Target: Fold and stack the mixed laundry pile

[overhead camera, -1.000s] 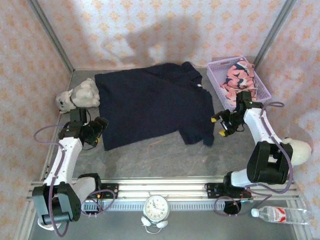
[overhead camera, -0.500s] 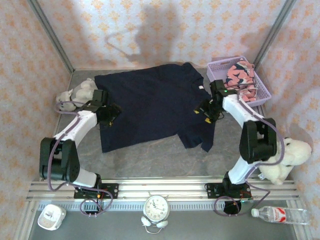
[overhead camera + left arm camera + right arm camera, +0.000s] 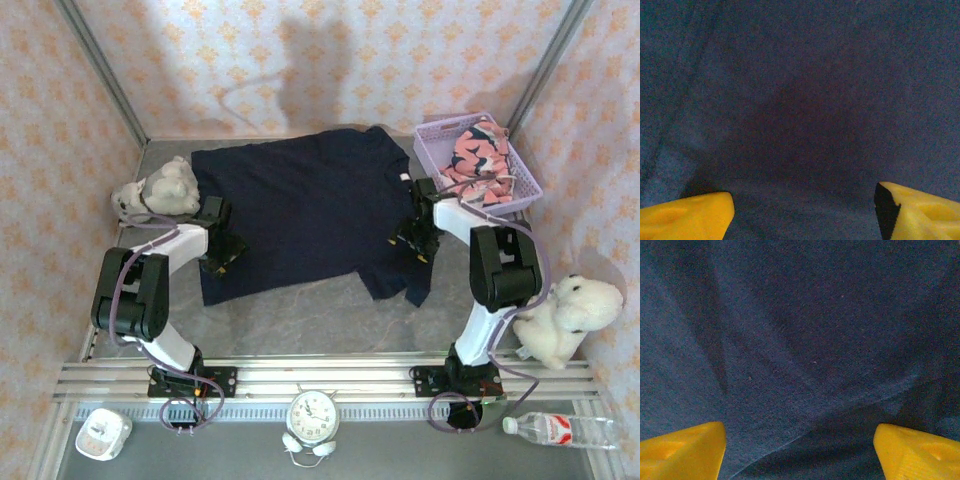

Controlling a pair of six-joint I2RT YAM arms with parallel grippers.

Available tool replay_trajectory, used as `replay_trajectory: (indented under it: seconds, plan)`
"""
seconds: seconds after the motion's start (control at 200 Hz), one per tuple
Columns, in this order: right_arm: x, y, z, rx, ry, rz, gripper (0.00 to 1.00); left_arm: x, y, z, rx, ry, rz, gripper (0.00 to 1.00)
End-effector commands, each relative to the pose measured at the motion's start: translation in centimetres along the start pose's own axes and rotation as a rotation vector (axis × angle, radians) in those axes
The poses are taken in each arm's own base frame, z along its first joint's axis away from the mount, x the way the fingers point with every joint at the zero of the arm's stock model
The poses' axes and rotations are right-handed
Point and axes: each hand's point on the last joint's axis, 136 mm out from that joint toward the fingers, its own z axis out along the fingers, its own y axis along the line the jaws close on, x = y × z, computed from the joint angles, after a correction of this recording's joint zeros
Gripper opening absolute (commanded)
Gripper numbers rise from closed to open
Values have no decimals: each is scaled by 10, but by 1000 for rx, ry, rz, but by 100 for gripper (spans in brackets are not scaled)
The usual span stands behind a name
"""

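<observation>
- Nearest me, past the rail my bases are bolted to, sits a white clock (image 3: 313, 412). Its dial is too small to read.
- A clear water bottle (image 3: 560, 430) lies at the near right corner. It has a red-and-white label whose writing I cannot make out.
- A white plush toy (image 3: 565, 318) sits at the right edge of the grey worktop (image 3: 300, 320), beside my right arm.
- My left gripper (image 3: 222, 248) is down at the left edge of the dark navy garment (image 3: 300, 205), near its closer left corner.
- In the left wrist view my left gripper (image 3: 805, 210) stands wide open. Its yellow fingertips (image 3: 685, 217) are far apart, with only flat navy cloth between them and nothing pinched.
- My right gripper (image 3: 410, 238) is down on the right side of the same garment, by the sleeve that points toward me.
- In the right wrist view my right gripper (image 3: 800, 445) is also wide open. Its yellow fingertips (image 3: 682, 450) are spread over creased navy cloth, and it has hold of nothing.
- I cannot tell whether either gripper's tips press into the cloth.
- The navy garment lies spread across the middle of the worktop. A small white tag (image 3: 404, 178) shows at its right edge, too small to read.
- A grey plush toy (image 3: 160, 190) lies just beside the garment's far left corner.
- At the back right, the salmon-pink garment (image 3: 478, 155) with navy-and-white shapes lies bunched inside the lavender lattice basket (image 3: 432, 160).
</observation>
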Motion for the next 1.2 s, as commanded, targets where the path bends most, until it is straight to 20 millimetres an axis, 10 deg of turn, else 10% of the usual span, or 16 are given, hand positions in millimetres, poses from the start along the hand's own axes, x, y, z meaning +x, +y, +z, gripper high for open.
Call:
replay_trajectory:
  seconds: [0.0,0.545,1.031,1.191]
  plan:
    - [28,-54,4,197,48,-77,82,4,48,9,-234,27,133,78]
    - [97,-95,-52,209,67,-65,79,-22,35,-66,-120,-30,47,100]
    - [127,-86,-8,198,99,6,55,38,90,-36,-140,71,-100,73]
    - [124,-81,0,188,110,-12,24,46,95,-27,-141,88,-112,64]
